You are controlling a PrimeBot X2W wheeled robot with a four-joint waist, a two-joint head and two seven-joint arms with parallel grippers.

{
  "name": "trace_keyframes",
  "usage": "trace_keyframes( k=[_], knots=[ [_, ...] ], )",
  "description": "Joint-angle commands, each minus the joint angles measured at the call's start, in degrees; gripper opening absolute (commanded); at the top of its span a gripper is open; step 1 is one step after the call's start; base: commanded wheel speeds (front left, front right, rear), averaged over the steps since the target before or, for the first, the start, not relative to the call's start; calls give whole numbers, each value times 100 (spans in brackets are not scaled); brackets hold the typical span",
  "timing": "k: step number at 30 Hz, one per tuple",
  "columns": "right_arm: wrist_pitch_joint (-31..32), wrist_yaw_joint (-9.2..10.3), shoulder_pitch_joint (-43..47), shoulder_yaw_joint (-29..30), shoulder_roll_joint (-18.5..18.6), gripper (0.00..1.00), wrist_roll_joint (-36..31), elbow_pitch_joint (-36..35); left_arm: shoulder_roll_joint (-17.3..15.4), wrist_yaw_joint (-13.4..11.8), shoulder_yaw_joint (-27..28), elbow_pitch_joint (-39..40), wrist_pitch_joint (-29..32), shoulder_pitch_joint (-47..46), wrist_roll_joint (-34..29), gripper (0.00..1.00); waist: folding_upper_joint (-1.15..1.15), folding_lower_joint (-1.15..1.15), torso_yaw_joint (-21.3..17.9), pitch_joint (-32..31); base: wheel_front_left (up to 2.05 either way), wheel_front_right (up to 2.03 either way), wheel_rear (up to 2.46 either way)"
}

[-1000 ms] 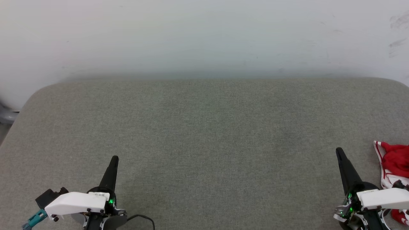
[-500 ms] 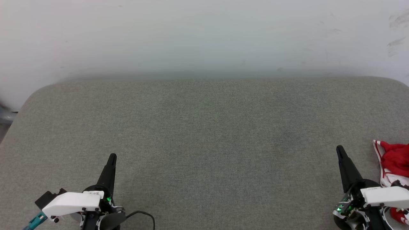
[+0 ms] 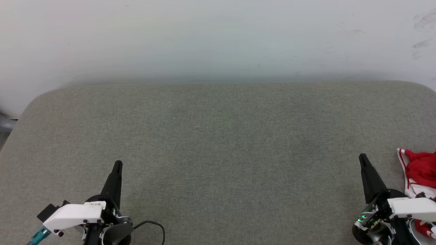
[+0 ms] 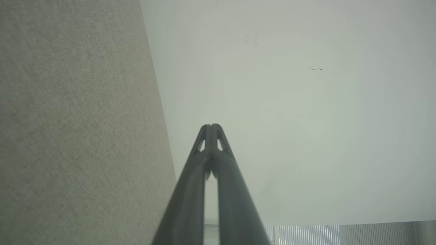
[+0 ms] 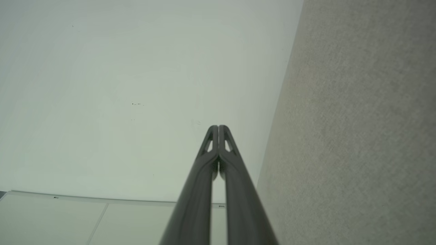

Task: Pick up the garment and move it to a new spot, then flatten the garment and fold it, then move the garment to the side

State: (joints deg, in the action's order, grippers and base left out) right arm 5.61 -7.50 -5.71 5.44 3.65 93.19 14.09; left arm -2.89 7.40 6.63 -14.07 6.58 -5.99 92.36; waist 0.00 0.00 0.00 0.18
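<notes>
The shirt lies bunched on the grey pad at its right edge. It is just beside the right gripper, on the outer side and clear of the fingertips. That gripper and the left gripper each have their 2 fingers pressed together, holding nothing.

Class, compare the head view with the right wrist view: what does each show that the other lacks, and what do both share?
Head view adds the crumpled red-and-white jersey garment at its right edge, the left gripper and a thin black cable. Right wrist view adds a pale panelled strip below the wall. Both share the grey woven fabric surface, the plain white wall and the right gripper, its two dark fingers pressed shut.
</notes>
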Motion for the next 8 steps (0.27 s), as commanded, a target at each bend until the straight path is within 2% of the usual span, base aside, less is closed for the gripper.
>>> trace_keyframes(
  k=[1, 8],
  knots=[
    [15, 2, -92, 11, -4, 0, 9, 8, 16, 27, 17, -5, 21, -50, 2, 0, 0, 0, 0, 0, 0, 0, 0],
    [24, 2, -92, 21, -13, 0, -4, 9, 16, 27, 16, -3, 20, -48, 3, 0, 0, 0, 0, 0, 0, 0, 0]
  ],
)
